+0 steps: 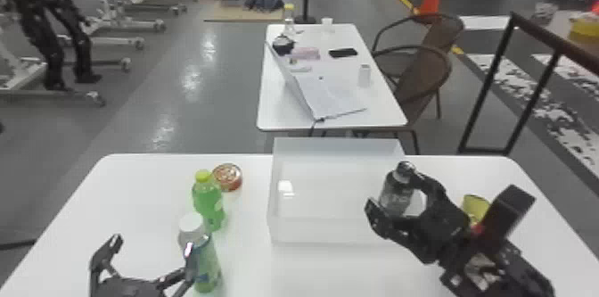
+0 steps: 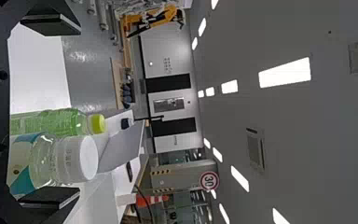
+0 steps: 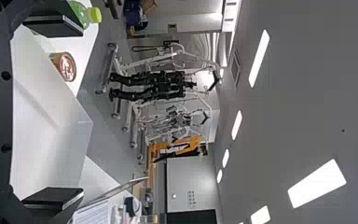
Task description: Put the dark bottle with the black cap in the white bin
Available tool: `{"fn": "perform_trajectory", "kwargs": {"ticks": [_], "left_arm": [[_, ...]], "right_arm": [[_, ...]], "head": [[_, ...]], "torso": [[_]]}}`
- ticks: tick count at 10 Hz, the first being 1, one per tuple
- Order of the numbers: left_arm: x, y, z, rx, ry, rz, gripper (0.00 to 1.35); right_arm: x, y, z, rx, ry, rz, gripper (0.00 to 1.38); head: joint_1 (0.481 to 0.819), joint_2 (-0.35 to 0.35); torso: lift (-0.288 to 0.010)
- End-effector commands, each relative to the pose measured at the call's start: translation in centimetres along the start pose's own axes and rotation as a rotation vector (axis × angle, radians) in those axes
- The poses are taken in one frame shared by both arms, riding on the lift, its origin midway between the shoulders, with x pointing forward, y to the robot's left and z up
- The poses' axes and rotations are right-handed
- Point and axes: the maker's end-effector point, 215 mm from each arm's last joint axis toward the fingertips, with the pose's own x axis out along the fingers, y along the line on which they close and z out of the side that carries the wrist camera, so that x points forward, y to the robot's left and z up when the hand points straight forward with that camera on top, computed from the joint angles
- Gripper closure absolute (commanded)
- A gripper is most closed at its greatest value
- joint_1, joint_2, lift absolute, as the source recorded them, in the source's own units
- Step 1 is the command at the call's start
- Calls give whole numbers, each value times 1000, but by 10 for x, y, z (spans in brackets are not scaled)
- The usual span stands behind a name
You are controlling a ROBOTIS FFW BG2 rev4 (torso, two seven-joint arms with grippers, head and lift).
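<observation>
The white rectangular tabletop spreads across the work area, and on it the deep white plastic bin stands near the middle, presumably so that either arm can reach it. The right hand is at the bin's right side, its fingers wide apart, seemingly having just let go of the bottle in the bin. The left hand waits at the near left, also open. Just beside its inner finger stands a clear bottle with a broad white cap, apparently set aside with the green bottle with a yellow-green cap beyond it. The dark bottle with a black cap, the one wanted, shows between the right hand's spread fingers; no firm grip is evident, and its base is hidden. A yellow object sits partly behind that hand, and a low round reddish tin rests by the green bottle. Pale lettering marks the dark bottle, and a white-and-blue label wraps the clear one.
</observation>
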Motion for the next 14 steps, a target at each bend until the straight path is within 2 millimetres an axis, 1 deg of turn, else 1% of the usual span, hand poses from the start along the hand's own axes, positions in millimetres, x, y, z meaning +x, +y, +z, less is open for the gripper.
{"fn": "perform_trajectory", "kwargs": {"ticks": [1,2,3,4,5,6,7,12,14], "left_arm": [[-1,0,1,-4,-7,4,94],[-1,0,1,-4,-10,3,94],[-2,2,2,-2,-13,7,94],[-4,4,1,-3,-11,15,94],[-5,8,1,-5,-11,24,93],[-7,9,0,1,-10,26,93],[-6,9,1,2,-13,25,93],[-5,6,2,2,-15,20,93],[-5,6,3,2,-17,19,93]], "right_arm": [[-25,4,-27,25,43,-18,94],[-44,3,-42,32,67,-42,94],[-67,-4,-51,40,69,-120,94],[-91,-15,-50,42,38,-234,96],[-110,-22,-50,36,19,-313,94],[-125,-27,-50,28,11,-382,96],[-129,-28,-50,28,4,-403,96],[-125,-29,-50,19,4,-402,99],[-121,-29,-45,-2,0,-395,99]], "head": [[549,0],[549,0],[549,0],[549,0],[549,0],[549,0],[549,0],[549,0],[549,0]], "torso": [[-100],[-100],[-100],[-100],[-100],[-100],[-100],[-100],[-100]]}}
